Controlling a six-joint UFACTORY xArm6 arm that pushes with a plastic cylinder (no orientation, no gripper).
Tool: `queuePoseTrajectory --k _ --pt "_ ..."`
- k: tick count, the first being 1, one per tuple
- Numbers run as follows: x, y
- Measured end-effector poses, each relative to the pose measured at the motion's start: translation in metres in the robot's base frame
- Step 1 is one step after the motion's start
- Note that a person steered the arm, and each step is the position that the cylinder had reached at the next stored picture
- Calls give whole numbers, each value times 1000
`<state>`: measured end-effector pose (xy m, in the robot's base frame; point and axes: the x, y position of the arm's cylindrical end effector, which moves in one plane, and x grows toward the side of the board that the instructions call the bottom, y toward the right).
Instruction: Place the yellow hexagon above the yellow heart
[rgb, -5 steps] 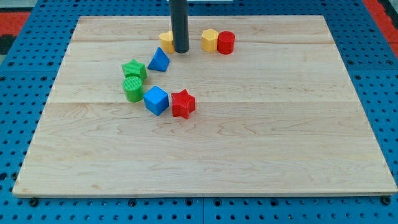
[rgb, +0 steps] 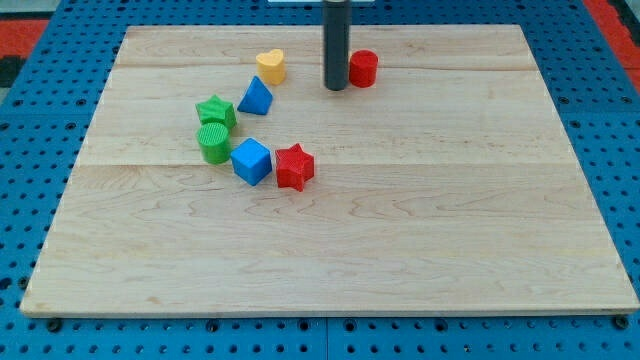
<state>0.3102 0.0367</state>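
Note:
The yellow heart (rgb: 270, 66) sits near the view's top, left of centre. My tip (rgb: 336, 88) stands to its right, just left of the red cylinder (rgb: 363, 68). The yellow hexagon does not show; the rod covers the spot next to the red cylinder where it stood. I cannot tell whether the tip touches it.
A blue triangular block (rgb: 256, 97) lies below the heart. A green star (rgb: 216, 111), a green cylinder (rgb: 213, 143), a blue cube (rgb: 251, 161) and a red star (rgb: 294, 166) form a curved row at left centre. The wooden board (rgb: 400, 230) lies on a blue pegboard.
My tip has moved to the view's right, from beside the yellow heart to in front of the yellow hexagon, which it now hides. The heart is now fully visible.

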Motion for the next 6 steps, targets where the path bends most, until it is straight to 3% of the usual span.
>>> queuePoseTrajectory --k 2,4,5,6 --pt "-35 4" --pt "-42 -70" --pt "-60 -16" --pt "-102 -47"
